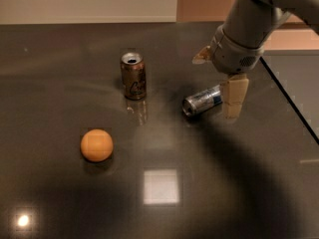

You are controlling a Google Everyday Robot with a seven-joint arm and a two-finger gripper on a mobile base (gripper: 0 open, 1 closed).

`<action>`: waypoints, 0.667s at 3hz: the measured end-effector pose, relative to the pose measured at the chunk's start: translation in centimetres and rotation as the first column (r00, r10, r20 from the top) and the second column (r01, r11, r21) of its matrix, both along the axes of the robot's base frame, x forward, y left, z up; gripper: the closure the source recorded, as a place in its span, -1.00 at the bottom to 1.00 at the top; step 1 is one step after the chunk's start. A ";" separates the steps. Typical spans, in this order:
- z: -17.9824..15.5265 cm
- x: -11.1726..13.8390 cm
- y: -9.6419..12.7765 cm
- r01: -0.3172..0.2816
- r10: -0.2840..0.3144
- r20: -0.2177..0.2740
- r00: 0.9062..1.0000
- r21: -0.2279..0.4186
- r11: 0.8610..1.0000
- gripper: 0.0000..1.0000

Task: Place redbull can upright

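The redbull can [202, 101], slim and silver with blue patches, lies on its side on the dark table [60, 54], its silver top facing front left. My gripper [218, 76] hangs over the can's right end, open. One beige finger [234, 96] reaches down just past the can's right end; the other finger [201, 56] is behind and above the can. The gripper holds nothing.
A shorter brown-gold can [133, 76] stands upright left of the redbull can. An orange ball [96, 145] sits at the front left. The table's right edge [294, 108] runs close to the right of the gripper.
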State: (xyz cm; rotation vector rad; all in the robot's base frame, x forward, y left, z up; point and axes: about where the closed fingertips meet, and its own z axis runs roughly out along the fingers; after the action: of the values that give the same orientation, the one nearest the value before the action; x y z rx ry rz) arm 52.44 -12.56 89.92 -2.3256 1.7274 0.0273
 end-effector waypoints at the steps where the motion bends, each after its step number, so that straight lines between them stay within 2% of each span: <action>1: -2.4 1.2 1.3 -0.039 0.038 -0.035 0.999 -0.042 0.998 -1.00; 2: -4.0 1.5 1.7 -0.044 0.041 -0.043 0.998 -0.077 0.996 -1.00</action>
State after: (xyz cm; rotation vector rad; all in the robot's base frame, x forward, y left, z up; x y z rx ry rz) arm 53.90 -10.83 85.90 -2.4339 1.7277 0.0169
